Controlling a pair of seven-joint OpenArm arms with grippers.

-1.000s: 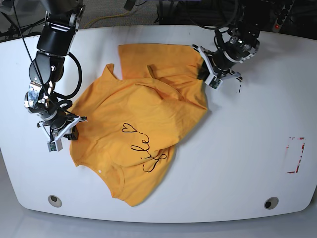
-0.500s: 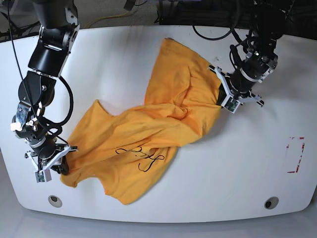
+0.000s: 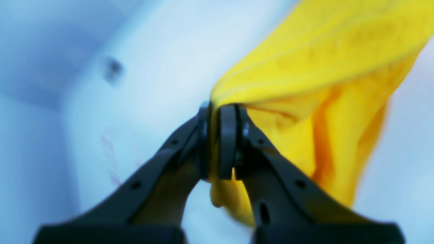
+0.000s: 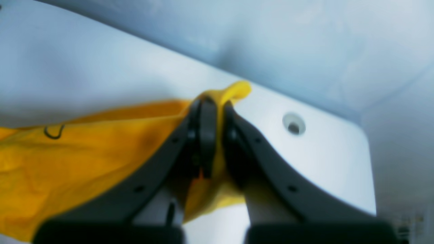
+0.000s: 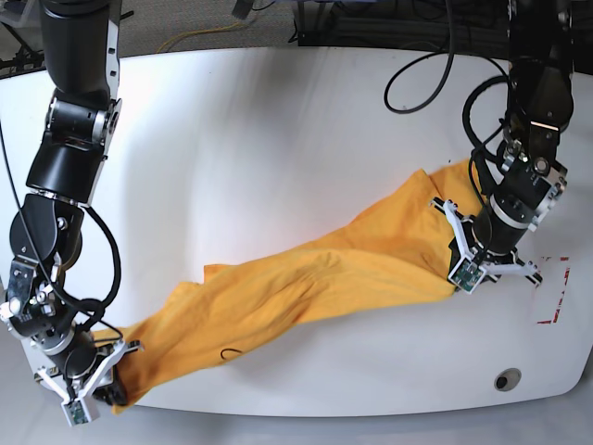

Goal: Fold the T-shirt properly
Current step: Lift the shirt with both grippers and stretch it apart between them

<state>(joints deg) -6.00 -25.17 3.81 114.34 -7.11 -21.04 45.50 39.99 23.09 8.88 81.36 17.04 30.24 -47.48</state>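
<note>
While both sets of fingers are clenched on cloth, the T-shirt (image 5: 306, 287) hangs strung between them as a long twisted band across the near half of the bench (image 5: 278, 130).

Left fingers (image 3: 222, 112): pinching a bunched edge, pads closed tight with yellow fabric squeezed through the gap. In the base view the left gripper (image 5: 482, 260) sits at that view's right, near the red marking (image 5: 554, 289) on the top. Right fingers (image 4: 212, 101): same story, clamped on a small fold whose tip pokes out past them. The right gripper (image 5: 88, 375) is at the near corner on that view's left, close to the edge.

Handling, my read: light, soft, limp cotton. No stiffness, so it sags and ropes up under tension rather than spreading flat. Not fragile, not slick; thin pinches look secure. Which corners I hold I cannot tell; the print is mostly buried, only a scrap of black lettering (image 5: 228, 353) shows. Better holds would be hem corners or shoulder seams so it opens square.

Surface: smooth white bench, rounded corners, grommet holes (image 5: 506, 379) along the near edge, plenty of bare room behind the shirt. Dark floor and cables (image 5: 417, 69) beyond the far edge.
</note>
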